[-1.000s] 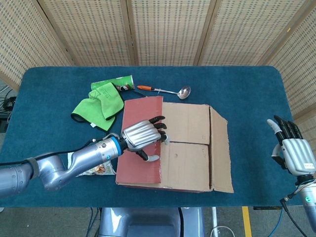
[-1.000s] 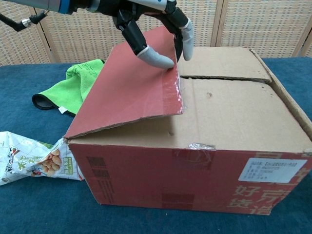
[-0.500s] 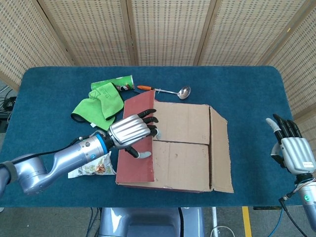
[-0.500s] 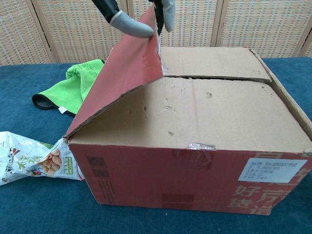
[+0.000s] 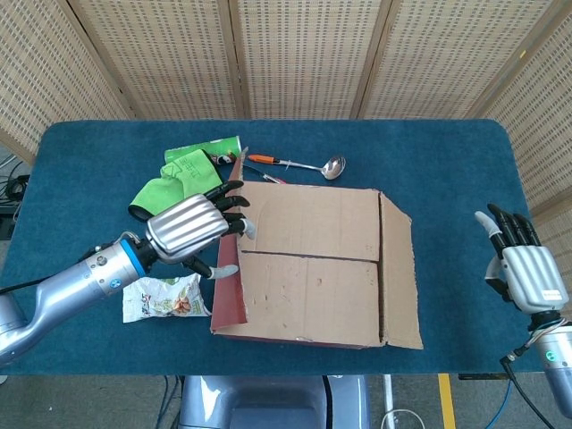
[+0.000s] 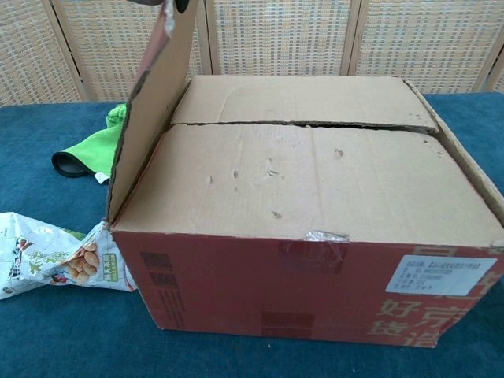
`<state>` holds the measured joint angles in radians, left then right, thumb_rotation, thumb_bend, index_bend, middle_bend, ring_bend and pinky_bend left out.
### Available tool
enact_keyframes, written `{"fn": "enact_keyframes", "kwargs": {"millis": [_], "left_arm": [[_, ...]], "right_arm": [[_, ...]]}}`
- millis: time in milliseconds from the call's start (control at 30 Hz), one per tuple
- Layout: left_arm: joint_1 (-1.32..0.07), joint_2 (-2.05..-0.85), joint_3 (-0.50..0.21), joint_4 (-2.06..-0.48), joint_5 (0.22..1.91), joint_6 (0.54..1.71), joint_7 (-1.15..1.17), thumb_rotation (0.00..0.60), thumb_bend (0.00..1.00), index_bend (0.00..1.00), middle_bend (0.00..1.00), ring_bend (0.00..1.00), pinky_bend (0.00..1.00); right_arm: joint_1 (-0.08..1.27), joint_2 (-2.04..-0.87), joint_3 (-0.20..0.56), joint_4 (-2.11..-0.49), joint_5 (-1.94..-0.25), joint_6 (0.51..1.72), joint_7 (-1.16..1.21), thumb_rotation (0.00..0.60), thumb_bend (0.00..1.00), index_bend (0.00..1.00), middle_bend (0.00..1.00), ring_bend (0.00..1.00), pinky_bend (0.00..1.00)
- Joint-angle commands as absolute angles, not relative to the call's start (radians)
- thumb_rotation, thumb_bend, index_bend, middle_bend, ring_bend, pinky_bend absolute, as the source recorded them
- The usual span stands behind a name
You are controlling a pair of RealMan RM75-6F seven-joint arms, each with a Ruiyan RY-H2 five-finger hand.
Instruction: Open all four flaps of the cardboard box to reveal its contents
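1 of 4 flaps is raised – the left flap [image 6: 150, 102] stands almost upright at the left edge of the cardboard box [image 5: 313, 268], which sits at the centre of the frame. Your left hand [image 5: 189, 228] holds this flap at its top edge, fingers curled around it. Your right hand [image 5: 520, 268] waits at the lower right, holding nothing, fingers straight and close together. 2 inner flaps [image 6: 315, 165] lie flat and closed, and the right flap [image 5: 398, 273] is folded outward – so I judge 2 or 3 are left. You work on a blue table [image 5: 447, 152] with woven screens [image 5: 295, 54] behind.
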<state>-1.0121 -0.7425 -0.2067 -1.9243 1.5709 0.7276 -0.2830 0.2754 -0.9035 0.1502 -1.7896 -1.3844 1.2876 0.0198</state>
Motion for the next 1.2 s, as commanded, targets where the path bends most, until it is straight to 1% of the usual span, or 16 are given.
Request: {"fn": "enact_keyframes", "kwargs": {"millis": [33, 200, 600, 833, 1000, 1067, 1133, 1200], "left_arm": [[-0.979, -0.701, -0.19, -1.924, 1.612, 0.763, -0.317, 0.401, 0.32, 0.34, 0.41, 0.17, 0.0], [-0.93, -0.643, -0.173, -1.914, 1.656, 0.821, -0.366, 0.399, 0.32, 0.34, 0.41, 0.17, 0.0], [-0.825, -0.523, -0.111, -1.89, 1.74, 0.887, -0.436, 0.398, 0.31, 0.34, 0.41, 0.17, 0.0], [-0.791, -0.497, -0.08, -1.873, 1.762, 0.867, -0.455, 0.396, 0.3, 0.34, 0.41, 0.17, 0.0], [-0.763, -0.499, -0.083, -1.871, 1.754, 0.902, -0.463, 0.396, 0.3, 0.34, 0.41, 0.17, 0.0], [-0.759, -0.511, -0.088, -1.874, 1.741, 0.902, -0.445, 0.395, 0.29, 0.34, 0.4, 0.17, 0.0], [-0.757, -0.525, -0.095, -1.88, 1.719, 0.893, -0.411, 0.394, 0.29, 0.33, 0.35, 0.15, 0.0], [-0.757, -0.542, -0.104, -1.89, 1.69, 0.877, -0.368, 0.391, 0.28, 0.3, 0.3, 0.13, 0.0]], "right_arm": [[0.279, -0.903, 0.152, -1.795, -1.385, 1.285, 0.012, 0.6, 1.0, 0.04, 0.0, 0.0, 0.0], [0.284, -0.908, 0.151, -1.804, -1.384, 1.279, -0.001, 0.6, 1.0, 0.04, 0.0, 0.0, 0.0], [0.291, -0.91, 0.152, -1.825, -1.387, 1.277, -0.023, 0.6, 1.0, 0.04, 0.0, 0.0, 0.0], [0.293, -0.915, 0.15, -1.833, -1.39, 1.276, -0.032, 0.6, 1.0, 0.04, 0.0, 0.0, 0.0], [0.292, -0.914, 0.15, -1.839, -1.393, 1.282, -0.036, 0.6, 1.0, 0.03, 0.0, 0.0, 0.0], [0.29, -0.913, 0.149, -1.839, -1.393, 1.283, -0.035, 0.6, 1.0, 0.04, 0.0, 0.0, 0.0], [0.287, -0.913, 0.147, -1.839, -1.392, 1.285, -0.033, 0.6, 1.0, 0.03, 0.0, 0.0, 0.0], [0.285, -0.913, 0.146, -1.836, -1.392, 1.286, -0.029, 0.6, 1.0, 0.03, 0.0, 0.0, 0.0]]}}
